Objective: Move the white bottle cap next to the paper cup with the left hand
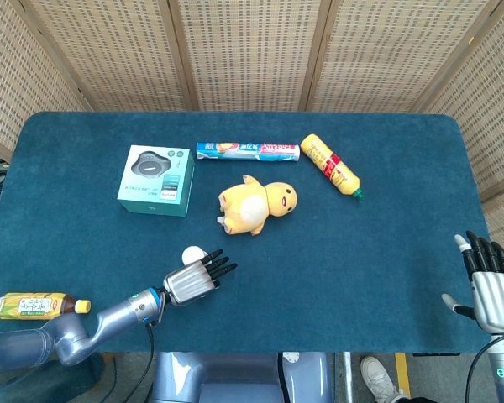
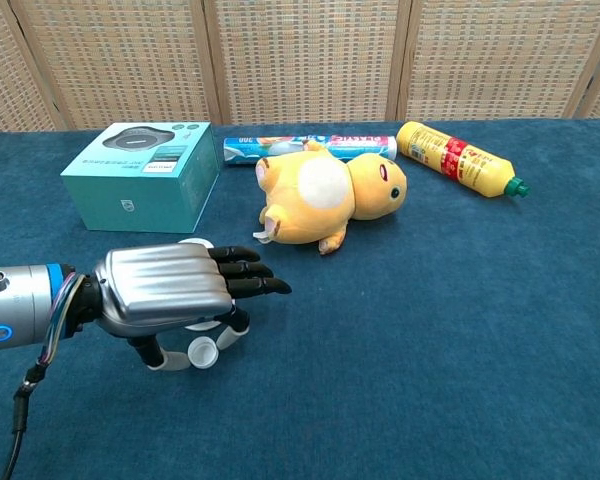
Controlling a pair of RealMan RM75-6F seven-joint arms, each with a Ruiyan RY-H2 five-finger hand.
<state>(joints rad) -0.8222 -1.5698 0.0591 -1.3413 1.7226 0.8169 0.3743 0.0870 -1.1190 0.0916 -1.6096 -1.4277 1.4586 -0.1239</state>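
While our left hand (image 2: pixel 165 290) hovers palm-down low over the blue table (image 1: pixel 386 252), the white bottle cap (image 2: pixel 203 351) sits just beneath it, between the thumb and a curled finger; we cannot tell whether it is pinched. Other fingers reach forward. The paper cup (image 1: pixel 194 255) lies directly behind the hand, touching or nearly so. Our right hand (image 1: pixel 490 290) is well apart, fingers spread, holding nothing.

A yellow plush duck (image 2: pixel 328 197) with a white belly lies on the dark teal tablecloth (image 2: pixel 460 330). Far left sits a teal box (image 2: pixel 142 177). Far right lies a yellow bottle (image 2: pixel 458 158) with red label and green cap.
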